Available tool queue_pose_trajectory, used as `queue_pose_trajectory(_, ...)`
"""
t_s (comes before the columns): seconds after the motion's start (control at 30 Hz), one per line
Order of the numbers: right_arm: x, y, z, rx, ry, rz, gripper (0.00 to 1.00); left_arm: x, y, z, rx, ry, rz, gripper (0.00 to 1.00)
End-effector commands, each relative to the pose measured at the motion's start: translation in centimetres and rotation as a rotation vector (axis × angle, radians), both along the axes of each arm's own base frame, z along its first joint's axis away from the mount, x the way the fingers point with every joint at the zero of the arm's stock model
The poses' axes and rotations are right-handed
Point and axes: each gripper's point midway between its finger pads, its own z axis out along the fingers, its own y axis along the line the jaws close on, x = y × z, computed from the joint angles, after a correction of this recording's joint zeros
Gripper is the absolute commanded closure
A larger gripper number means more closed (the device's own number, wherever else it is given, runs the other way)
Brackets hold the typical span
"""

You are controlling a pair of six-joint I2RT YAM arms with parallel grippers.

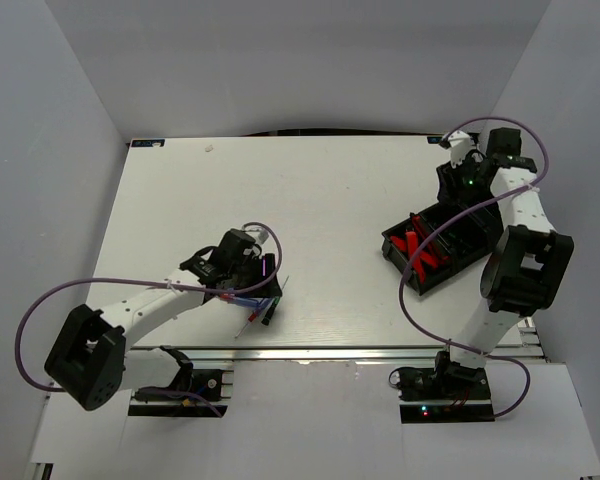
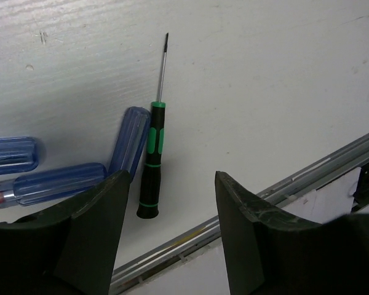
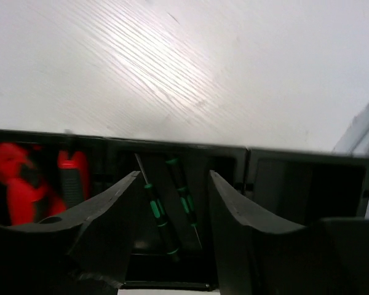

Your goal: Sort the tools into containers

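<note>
- The left gripper point(image 2: 172, 184) is hanging low over the near left part of the white table point(image 1: 310, 190). Its two black fingers point(image 2: 98, 215) are standing well apart and gripping nothing.
- A loose black-green screwdriver point(image 2: 152, 166) is lying flat on the table just beyond the gap between those fingers. Its thin shaft is pointing away from the wrist camera.
- Three blue-handled screwdrivers point(image 2: 130, 140) are lying to its left. The nearest handle is resting against or just beside the black-green one, and the left finger is partly hiding that nearest handle.
- An aluminium rail point(image 2: 307, 172) is running along the table's near edge, close to the loose screwdrivers.
- The right gripper point(image 3: 173, 178) is hovering at the far right of the table. Its fingers are spread apart with nothing pinched between them.
- The screwdriver bin point(image 3: 172, 149) is sitting directly below that gap, its black rim crossing the wrist view.
- A pair of black-green screwdrivers point(image 3: 155, 212) is lying side by side inside this bin, showing between the two fingers.
- Red-and-black utility knives point(image 3: 15, 178) are sitting in the knife bin point(image 3: 24, 136), which is standing right beside the screwdriver bin on its left in the wrist view.
- In the overhead view, both bins are standing together at the table's right side, well apart from the loose screwdrivers at the near left.
</note>
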Motion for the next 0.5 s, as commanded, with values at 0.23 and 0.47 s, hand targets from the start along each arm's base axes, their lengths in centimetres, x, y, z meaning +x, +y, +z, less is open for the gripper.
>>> queue_pose_trajectory(0.23,-6.3,11.9,7.4,0.321,-0.056,0.492,0.38,0.8,-1.8,-0.5,0.111,0.017,-0.086,0.48)
queue_pose_trajectory(0.47,-7.9,13.9,7.6,0.373,-0.045,0.515,0.37,-0.4,-2.3,-1.9,0.193,0.06,-0.124,0.56)
